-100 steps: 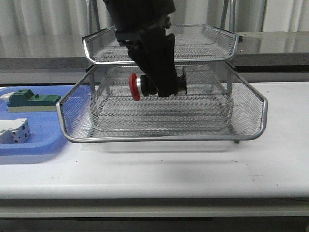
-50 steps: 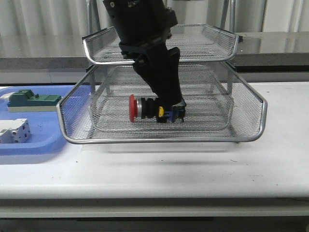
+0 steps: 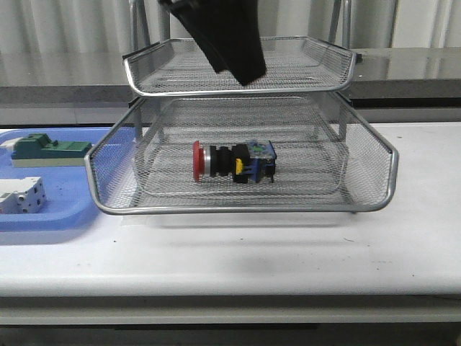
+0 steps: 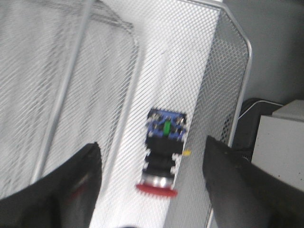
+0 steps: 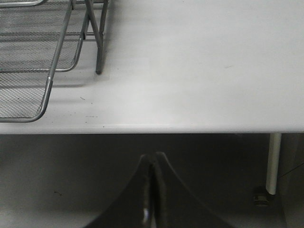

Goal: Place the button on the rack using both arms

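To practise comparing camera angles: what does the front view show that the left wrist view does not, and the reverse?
Only the front view shows the blue tray with the green block and white block, and the rack's upper tier. Only the left wrist view looks down at the button from the open left gripper. Both show the button lying in the rack.

blue tray [image 3: 43,216] on white table [image 3: 288,252], holding green block [image 3: 47,150], white block [image 3: 21,195].
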`<action>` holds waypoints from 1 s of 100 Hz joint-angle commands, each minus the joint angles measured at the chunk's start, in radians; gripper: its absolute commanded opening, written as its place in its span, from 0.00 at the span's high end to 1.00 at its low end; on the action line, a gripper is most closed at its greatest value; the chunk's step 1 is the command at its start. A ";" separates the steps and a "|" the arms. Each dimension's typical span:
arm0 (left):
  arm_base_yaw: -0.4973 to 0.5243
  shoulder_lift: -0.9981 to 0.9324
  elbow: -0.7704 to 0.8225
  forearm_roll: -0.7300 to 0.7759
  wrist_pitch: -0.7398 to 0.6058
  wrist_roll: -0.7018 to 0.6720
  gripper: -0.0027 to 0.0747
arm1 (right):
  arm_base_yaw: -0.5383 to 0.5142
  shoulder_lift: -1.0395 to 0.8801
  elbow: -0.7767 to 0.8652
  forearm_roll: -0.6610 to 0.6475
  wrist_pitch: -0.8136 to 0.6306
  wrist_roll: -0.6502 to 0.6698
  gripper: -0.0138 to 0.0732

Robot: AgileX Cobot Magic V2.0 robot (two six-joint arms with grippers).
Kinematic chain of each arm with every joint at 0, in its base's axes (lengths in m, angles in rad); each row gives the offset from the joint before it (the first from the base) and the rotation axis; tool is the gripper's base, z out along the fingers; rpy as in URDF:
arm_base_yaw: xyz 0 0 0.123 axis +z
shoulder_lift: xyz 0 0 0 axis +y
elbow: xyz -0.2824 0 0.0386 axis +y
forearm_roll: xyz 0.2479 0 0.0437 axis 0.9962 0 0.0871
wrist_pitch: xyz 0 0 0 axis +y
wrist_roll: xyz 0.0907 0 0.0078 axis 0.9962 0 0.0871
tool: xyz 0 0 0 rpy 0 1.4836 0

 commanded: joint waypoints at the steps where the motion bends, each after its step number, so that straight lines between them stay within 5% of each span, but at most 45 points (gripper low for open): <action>1: 0.045 -0.103 -0.034 -0.025 0.017 -0.039 0.39 | -0.005 0.009 -0.024 -0.024 -0.057 -0.002 0.92; 47: 0.438 -0.373 0.074 -0.025 0.100 -0.098 0.42 | -0.005 0.009 -0.024 -0.024 -0.057 -0.002 0.92; 72: 0.562 -0.617 0.369 -0.027 -0.088 -0.115 0.42 | -0.005 0.009 -0.024 -0.024 -0.057 -0.002 0.92; 100: 0.574 -0.935 0.738 -0.040 -0.377 -0.150 0.42 | -0.005 0.009 -0.024 -0.024 -0.057 -0.002 0.92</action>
